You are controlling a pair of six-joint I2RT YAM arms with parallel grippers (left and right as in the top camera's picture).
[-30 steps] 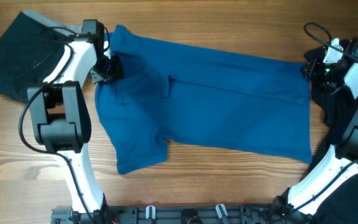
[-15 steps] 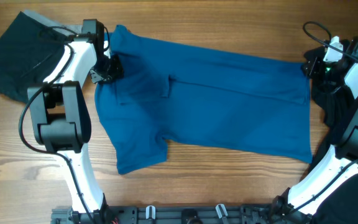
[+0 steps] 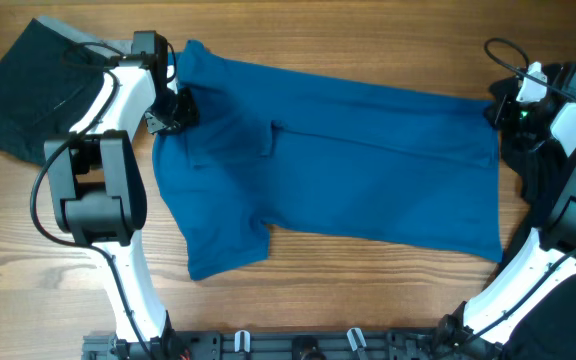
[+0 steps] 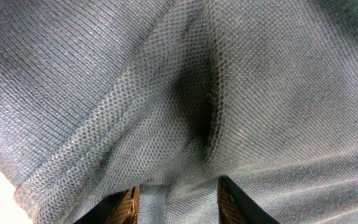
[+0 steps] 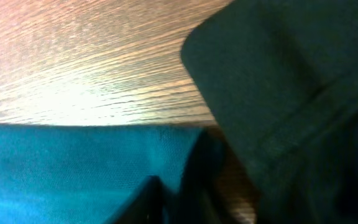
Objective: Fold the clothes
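Overhead: blue shirt (image 3: 368, 170) lay spread across tabletop (image 3: 318, 30). Left gripper (image 3: 173, 108) jaws part open on a shoulder pleat; right gripper (image 3: 508, 110) at far corner, grip couldn't be told. Risk: thin pinch slipping, fold skewing w/ lift.

1 blue shirt (image 3: 348, 160), 2 dk garments (image 3: 28, 85)

We see a blue short-sleeved fabric shirt (image 3: 348, 170) spread flat across the brown wooden table (image 3: 298, 30). Our left gripper (image 3: 173, 108) sits on its upper left part and our right gripper (image 3: 506, 110) at its upper right corner. From above we cannot tell how either one's jaws stand. A dark folded cloth (image 3: 28, 85) lies far left, touching the left arm.
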